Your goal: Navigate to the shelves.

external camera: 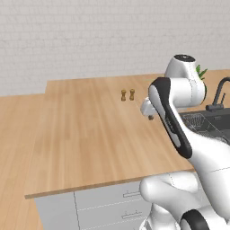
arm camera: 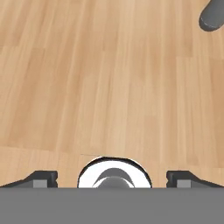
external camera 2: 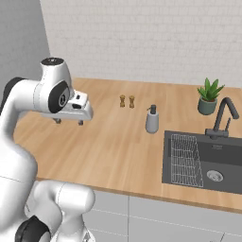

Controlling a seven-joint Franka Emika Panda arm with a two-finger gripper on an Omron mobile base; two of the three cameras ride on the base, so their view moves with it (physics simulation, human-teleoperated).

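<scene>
Wooden worktop (external camera 2: 108,146), light plank grain, straight, running along the white brick wall; grey drawer fronts below its front edge. Standing on it: two small brown shakers (external camera 2: 126,101) side by side toward the back edge; a grey soap dispenser (external camera 2: 152,119) just left of the sink; a potted green plant (external camera 2: 208,97) near the back edge. Set into its right end: a dark sink (external camera 2: 208,160) with a black tap (external camera 2: 222,118).
</scene>
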